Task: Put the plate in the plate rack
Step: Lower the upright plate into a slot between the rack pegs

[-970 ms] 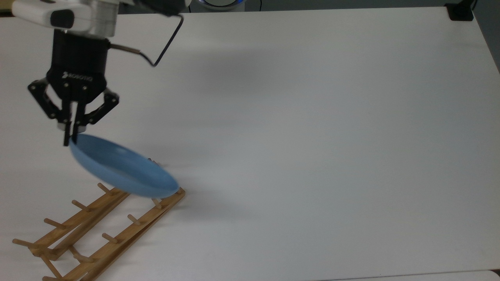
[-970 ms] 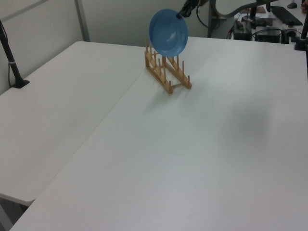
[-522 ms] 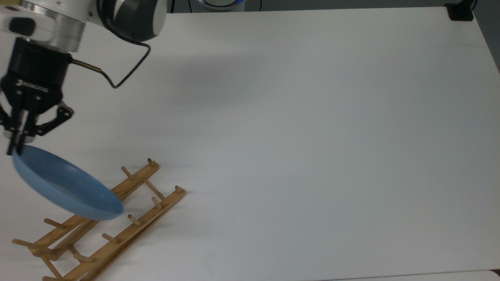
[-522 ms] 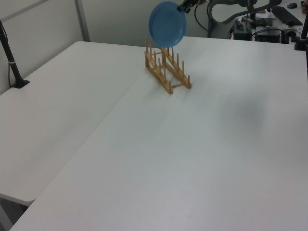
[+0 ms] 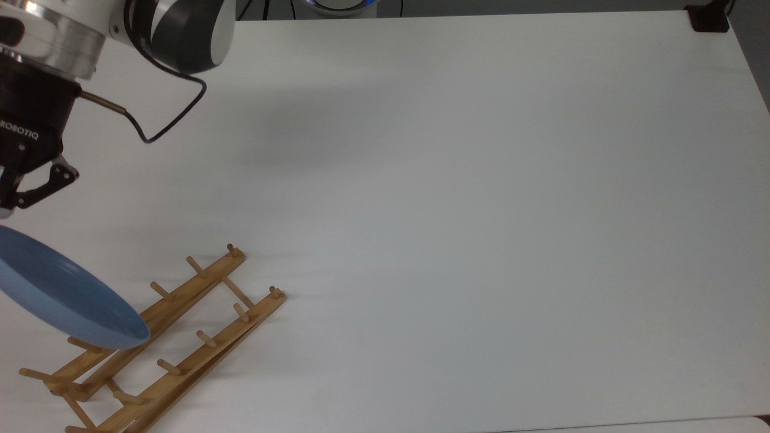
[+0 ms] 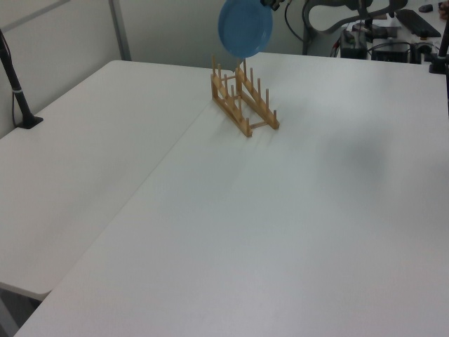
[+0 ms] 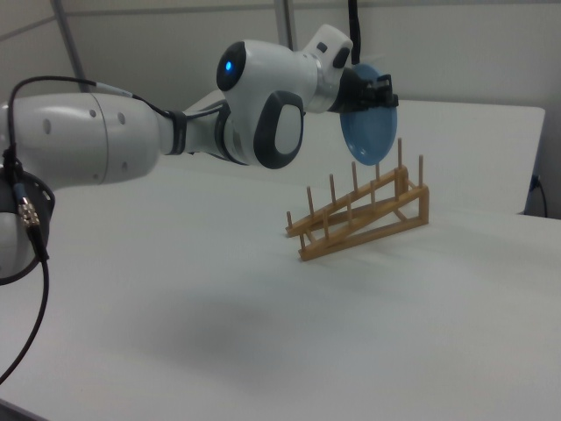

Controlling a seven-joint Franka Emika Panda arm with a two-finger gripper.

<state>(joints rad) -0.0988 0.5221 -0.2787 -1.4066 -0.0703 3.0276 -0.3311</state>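
- The black end effector [image 5: 5, 201] carries white lettering that reads "ROBOTIQ" on its housing in the top view; it sits below a brushed-metal wrist ring on the glossy white and dark-grey Franka arm [image 7: 263, 105].
- The end effector is closed on the rim of the blue plate [image 5: 63, 297], pinching it at the plate's upper edge; in the right view the end effector [image 7: 383, 90] is at the top of the plate [image 7: 368, 133].
- The plate is round, shallow and smooth with a low raised rim and a slight sheen. It hangs tilted on edge in the air, above the plate rack and apart from the worktop.
- In the left view the plate [image 6: 245, 27] hangs over the far end of the plate rack [image 6: 243, 100]; I cannot tell whether its lower edge touches the pegs.
- The plate rack [image 5: 162, 340] is light-brown wood: two parallel rails joined by crossbars, each with a row of round upright pegs. In the right view the plate rack [image 7: 364, 215] slopes upward toward the right view's right.
- The worktop [image 5: 481, 210] is plain matte white.
- A thin black cable [image 5: 162, 123] loops from the wrist.
- In the left view a black post [image 6: 15, 84] stands clamped at the worktop's left edge.
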